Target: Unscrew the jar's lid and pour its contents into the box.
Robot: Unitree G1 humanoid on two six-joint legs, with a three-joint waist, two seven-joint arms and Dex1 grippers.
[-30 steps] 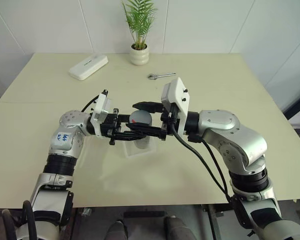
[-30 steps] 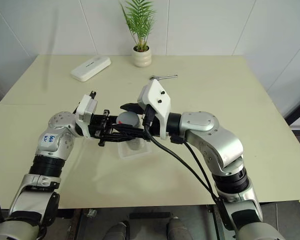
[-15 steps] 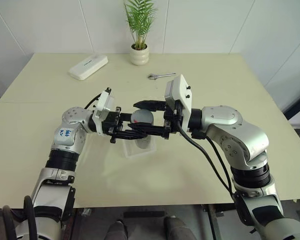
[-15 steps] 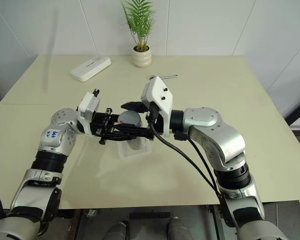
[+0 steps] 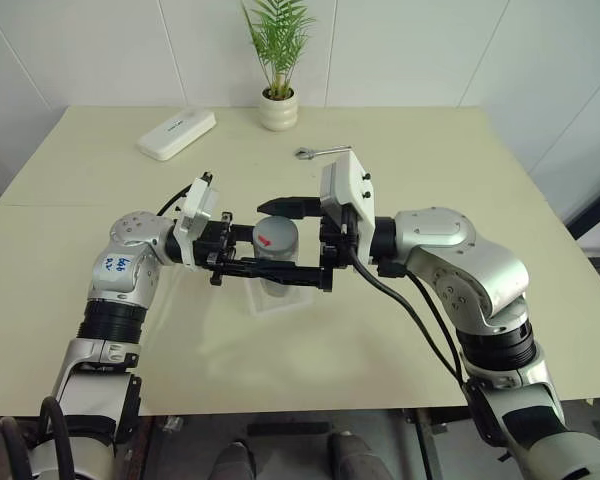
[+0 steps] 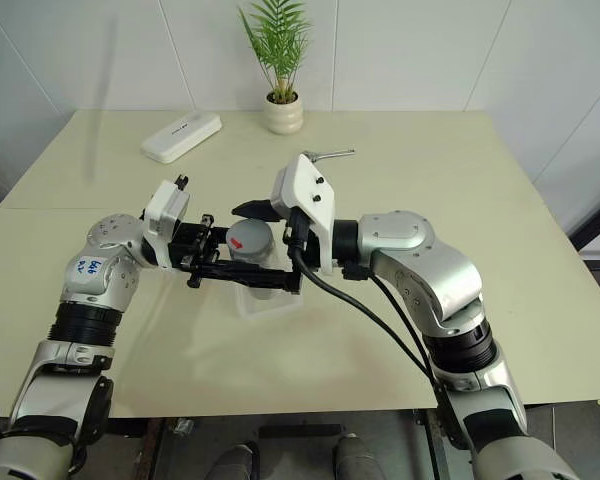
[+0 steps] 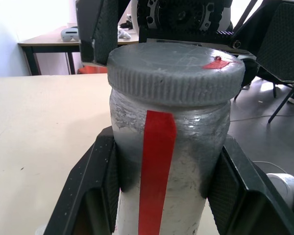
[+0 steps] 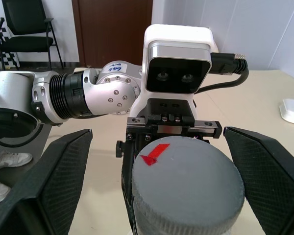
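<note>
Left hand is what I start from: it is clamped on the body of the jar, holding it upright above the box near the middle of the surface, with the lid on top. Right hand stands released, its fingers spread wide either side of the lid without touching it. I judge the jar rigid and light but smooth-walled and liable to spin, so I would keep the body grip firm and take the lid by its ribbed rim, which should give good purchase.
</note>
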